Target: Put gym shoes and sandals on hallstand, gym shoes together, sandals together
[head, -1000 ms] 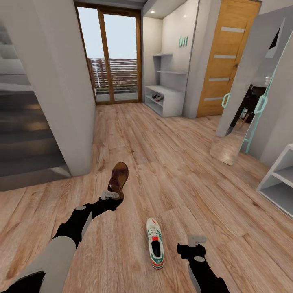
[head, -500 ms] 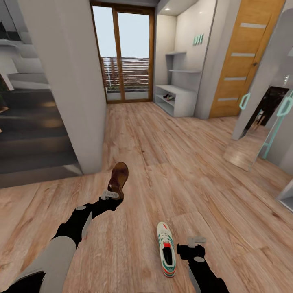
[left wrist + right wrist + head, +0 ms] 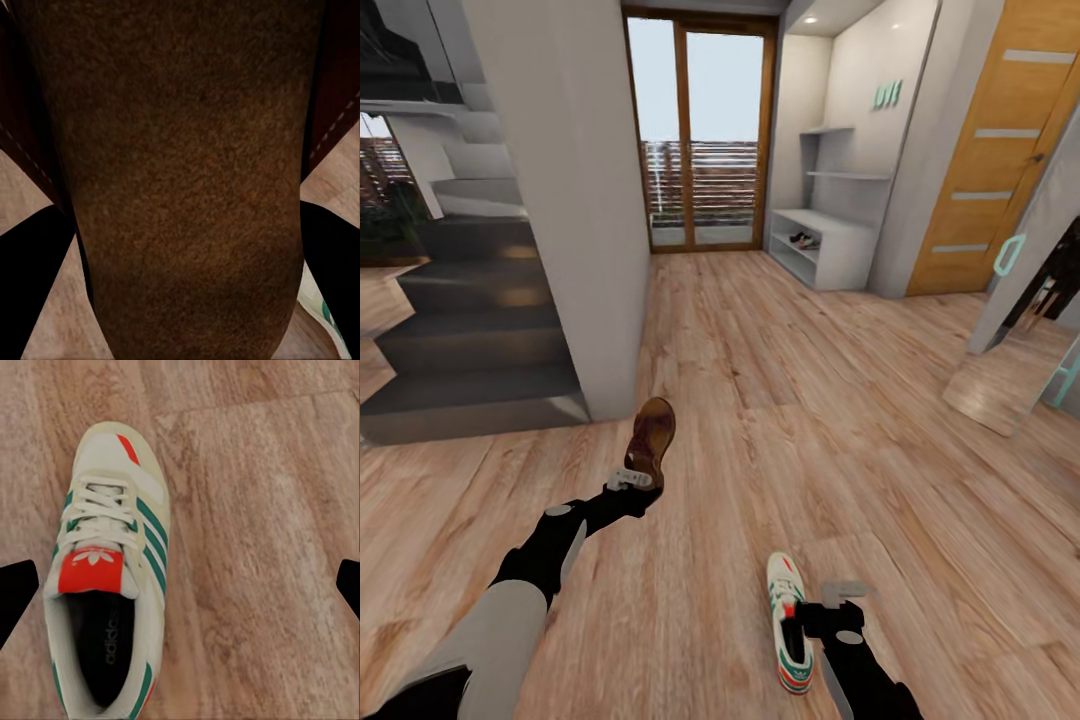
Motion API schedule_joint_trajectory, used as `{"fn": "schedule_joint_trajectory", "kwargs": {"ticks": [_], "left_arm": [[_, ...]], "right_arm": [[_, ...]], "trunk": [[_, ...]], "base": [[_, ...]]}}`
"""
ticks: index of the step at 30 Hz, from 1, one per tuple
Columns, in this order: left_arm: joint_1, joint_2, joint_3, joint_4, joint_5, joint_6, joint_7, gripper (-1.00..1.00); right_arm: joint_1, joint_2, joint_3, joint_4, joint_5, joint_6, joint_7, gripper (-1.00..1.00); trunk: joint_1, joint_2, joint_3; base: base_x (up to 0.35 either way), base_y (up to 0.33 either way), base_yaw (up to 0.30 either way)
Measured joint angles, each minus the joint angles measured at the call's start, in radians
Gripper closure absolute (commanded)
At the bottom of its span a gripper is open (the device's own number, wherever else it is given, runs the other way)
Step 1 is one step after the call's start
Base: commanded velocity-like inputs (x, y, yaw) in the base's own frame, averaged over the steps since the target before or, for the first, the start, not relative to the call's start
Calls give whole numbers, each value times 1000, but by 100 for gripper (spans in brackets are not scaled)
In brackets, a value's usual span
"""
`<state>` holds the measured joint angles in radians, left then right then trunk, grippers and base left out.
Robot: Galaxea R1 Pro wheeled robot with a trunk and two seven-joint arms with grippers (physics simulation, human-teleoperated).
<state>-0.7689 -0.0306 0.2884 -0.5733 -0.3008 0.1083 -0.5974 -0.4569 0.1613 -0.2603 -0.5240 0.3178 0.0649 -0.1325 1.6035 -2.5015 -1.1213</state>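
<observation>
My left gripper [image 3: 632, 480] is shut on a dark-brown sandal [image 3: 651, 438], which sticks up and forward from it above the corridor floor [image 3: 760, 400]. Its brown sole [image 3: 180, 172] sits close between the black fingers [image 3: 30, 285] in the left wrist view. A white gym shoe [image 3: 790, 622] with green stripes and a red tongue patch lies on the floor near me. Just right of it, my right gripper [image 3: 844, 590] is open. The right wrist view has the gym shoe [image 3: 105, 585] between the open right fingers, nearer the left one. Far back stands the pale hallstand [image 3: 840, 250], with something small and dark on its lower shelf.
A grey wall block [image 3: 560, 200] and dark stairs [image 3: 470, 330] stand to the left. Glass doors [image 3: 700, 140] close off the far end, with a wooden door [image 3: 990, 150] right of the hallstand. A mirror [image 3: 1020, 350] leans at the right edge.
The whole view has swung left, so the hallstand, doors and gym shoe have slid right in the picture. Both arms hold the same pose, sandal still gripped.
</observation>
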Motion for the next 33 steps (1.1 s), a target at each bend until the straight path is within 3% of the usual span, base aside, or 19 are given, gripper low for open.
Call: {"fn": "schedule_joint_trajectory", "kwargs": {"ticks": [23,33], "left_arm": [[-1,-2,-1,0,0,0,1,100],[0,-20,-1,0,0,0,1,100]], "right_arm": [[0,-1,-1,24,1,4,4,-100],[0,2,-1,32,-1,14,4,-100]], "trunk": [[0,0,0],[0,0,0]], "base": [[37,24,10],[0,0,0]]}}
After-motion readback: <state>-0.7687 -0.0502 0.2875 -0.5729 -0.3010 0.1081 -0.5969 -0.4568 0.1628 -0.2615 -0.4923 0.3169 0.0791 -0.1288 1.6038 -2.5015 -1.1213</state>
